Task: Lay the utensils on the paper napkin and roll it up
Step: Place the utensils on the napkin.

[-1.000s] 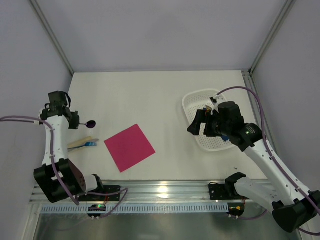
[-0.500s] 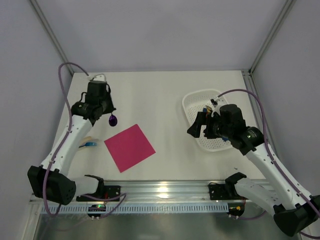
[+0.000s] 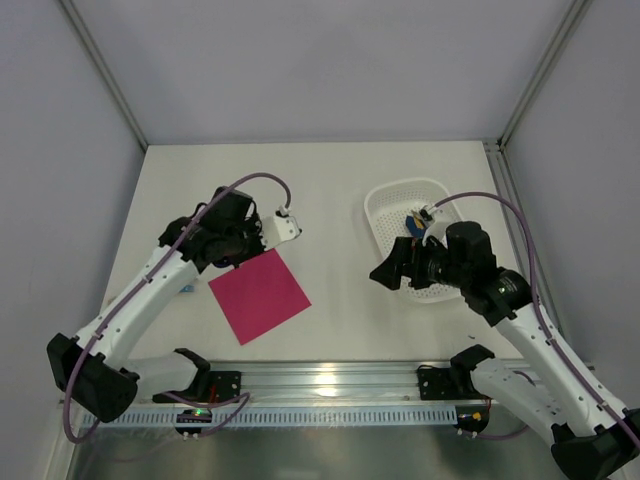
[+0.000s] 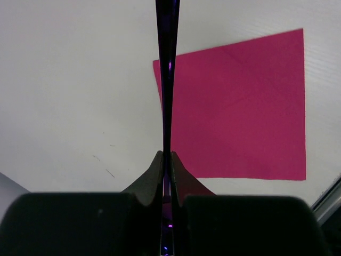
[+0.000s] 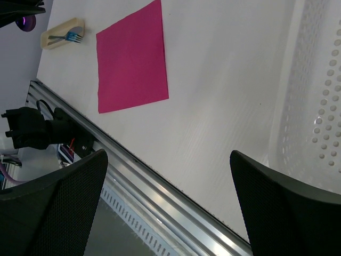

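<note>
Left fingers (image 4: 160, 165) are pinched narrow on the handle of the purple spoon (image 4: 168, 80). The left wrist view shows it edge-on, running straight out from the tips, with its bowl out of that frame. The right wrist view catches the round head (image 5: 25, 22) hanging in the far corner. The magenta paper napkin (image 3: 260, 296) lies flat on the bench (image 3: 330, 190), and in the top view I am over its far left corner. The spoon's line crosses only the sheet's left edge, so I judge the step in hand to be laying the spoon down, and this spot is too marginal. Plan: shift toward the sheet's middle so the whole length lands on paper, and turn the handle parallel to one edge so that the sheet will roll cleanly. Then descend until the spoon rests on the sheet before I release. The paper looks thin and light, so there should be no sideways drag at contact. Open only a little and retreat straight up, or the sheet may skid or fold. Right fingers (image 3: 388, 272) are spread wide with nothing between them, near the white perforated basket (image 3: 385, 200). Its contents are too small to identify. A blue fork (image 5: 68, 37) on a beige piece (image 5: 50, 40) lies left of the napkin.
</note>
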Motion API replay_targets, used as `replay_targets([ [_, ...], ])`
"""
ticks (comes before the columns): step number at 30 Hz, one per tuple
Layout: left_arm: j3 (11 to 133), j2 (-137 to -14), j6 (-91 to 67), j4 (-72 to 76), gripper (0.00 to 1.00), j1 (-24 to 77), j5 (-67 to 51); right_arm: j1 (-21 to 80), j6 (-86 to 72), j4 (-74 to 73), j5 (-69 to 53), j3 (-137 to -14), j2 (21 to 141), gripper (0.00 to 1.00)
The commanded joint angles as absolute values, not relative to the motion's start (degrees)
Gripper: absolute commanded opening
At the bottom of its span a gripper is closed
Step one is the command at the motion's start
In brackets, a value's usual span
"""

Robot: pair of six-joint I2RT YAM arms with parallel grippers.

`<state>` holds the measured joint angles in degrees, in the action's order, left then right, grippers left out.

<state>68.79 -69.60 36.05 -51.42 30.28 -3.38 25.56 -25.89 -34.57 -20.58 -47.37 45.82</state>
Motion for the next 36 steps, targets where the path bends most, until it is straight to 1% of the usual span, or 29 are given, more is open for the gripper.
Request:
replay_targets([
  [1,66.8,-66.9,52.4,-58.2,0.0,31.0,-9.0,25.9,-25.8,-30.5,-24.9,-45.6,43.4,0.99],
  [4,62.2,-66.0,54.2,-55.2,0.0,31.9,-8.4,25.9,-24.8,-30.9,-25.8,-45.1,42.6,0.99],
  [9,56.4,-67.8,57.3,-57.6,0.0,34.5,-1.3,25.9,-23.0,-31.8,-27.2,-45.0,41.7,0.99],
  [13,53.7,-68.5,57.9,-58.2,0.0,34.4,-2.4,25.8,-22.5,-32.3,-26.4,-44.0,39.7,0.99],
  [21,48.5,-71.0,62.6,-55.5,0.0,32.8,1.5,25.9,-22.4,-31.6,-26.6,-41.5,38.7,0.99],
  [26,49.7,-76.4,64.2,-51.9,0.0,31.4,0.4,25.9,-22.5,-31.6,-26.9,-41.5,38.5,0.99],
  [32,56.5,-84.8,65.4,-50.6,0.0,28.1,-3.6,25.9,-22.6,-31.6,-27.0,-40.3,38.1,0.99],
  [36,58.9,-87.7,65.7,-50.1,0.0,26.4,-5.2,25.9,-22.3,-32.1,-27.2,-40.6,38.2,0.99],
])
